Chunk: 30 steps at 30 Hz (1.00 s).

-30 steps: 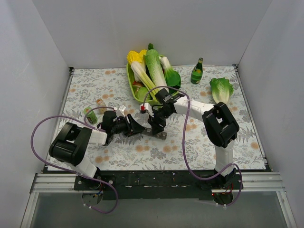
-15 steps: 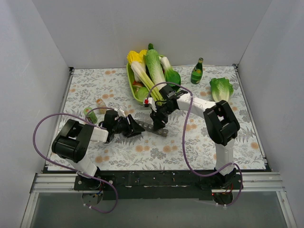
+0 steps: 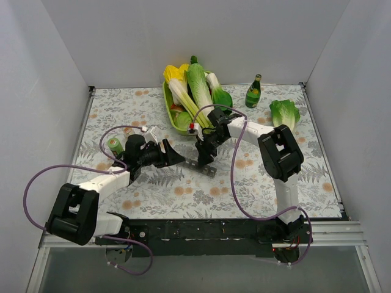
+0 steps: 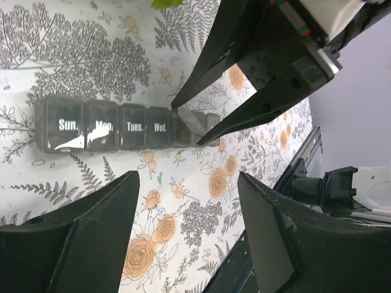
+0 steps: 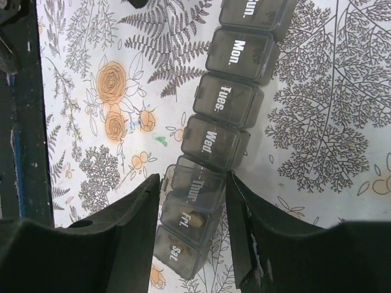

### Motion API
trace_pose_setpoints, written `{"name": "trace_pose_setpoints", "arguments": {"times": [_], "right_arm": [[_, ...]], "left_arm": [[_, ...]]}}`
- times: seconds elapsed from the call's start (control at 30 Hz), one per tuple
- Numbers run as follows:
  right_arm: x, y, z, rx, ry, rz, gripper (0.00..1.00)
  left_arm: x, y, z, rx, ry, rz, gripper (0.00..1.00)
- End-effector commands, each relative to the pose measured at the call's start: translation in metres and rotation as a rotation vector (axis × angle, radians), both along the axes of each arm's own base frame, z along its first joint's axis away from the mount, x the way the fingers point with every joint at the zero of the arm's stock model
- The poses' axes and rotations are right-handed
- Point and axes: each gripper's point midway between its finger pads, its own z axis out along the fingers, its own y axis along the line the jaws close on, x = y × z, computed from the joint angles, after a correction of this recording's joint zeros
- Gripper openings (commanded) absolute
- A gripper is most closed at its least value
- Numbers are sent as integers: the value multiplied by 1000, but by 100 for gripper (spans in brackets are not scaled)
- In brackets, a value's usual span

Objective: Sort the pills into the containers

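Note:
The containers (image 5: 223, 101) are a grey strip of joined day-labelled compartments lying on the floral tablecloth. They also show in the left wrist view (image 4: 104, 125) and the top view (image 3: 208, 171). A tan pill (image 5: 197, 223) lies in the Fri. compartment. My right gripper (image 5: 193, 183) straddles the strip at the Thur. compartment, with both fingers touching its sides. It also shows in the left wrist view (image 4: 192, 122). My left gripper (image 4: 188, 183) is open and empty, above the cloth just left of the strip (image 3: 174, 155).
A green tray (image 3: 168, 101) of vegetables stands at the back middle. A green bottle (image 3: 253, 93) and a lettuce (image 3: 285, 114) are at the back right. A small green can (image 3: 114, 145) stands left of my left arm. White walls enclose the table.
My left arm has stretched out and its gripper has risen slightly beside the strip. My right gripper stays at the strip, which has shifted a little towards the back.

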Motion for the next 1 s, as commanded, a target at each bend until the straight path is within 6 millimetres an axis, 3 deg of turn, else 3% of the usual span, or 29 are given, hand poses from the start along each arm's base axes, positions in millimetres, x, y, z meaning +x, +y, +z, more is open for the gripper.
{"name": "trace_pose_setpoints", "arguments": {"times": [0.0,0.17,0.2,0.4,0.63,0.97], "right_arm": [[-3,8,15,53,33,19,38],[-4,8,16,56,32,23,39],[-4,8,16,57,33,24,39],[-4,9,18,65,29,26,40],[-2,8,14,62,44,20,40],[6,4,13,66,58,0,45]], "left_arm": [[9,2,8,39,-68,-16,65],[20,-17,12,-94,-51,-54,63],[20,-20,3,-110,-17,-60,63],[28,-30,2,-205,11,-66,61],[31,-33,-15,-225,54,-64,61],[37,-27,-57,-171,175,18,59]]}}
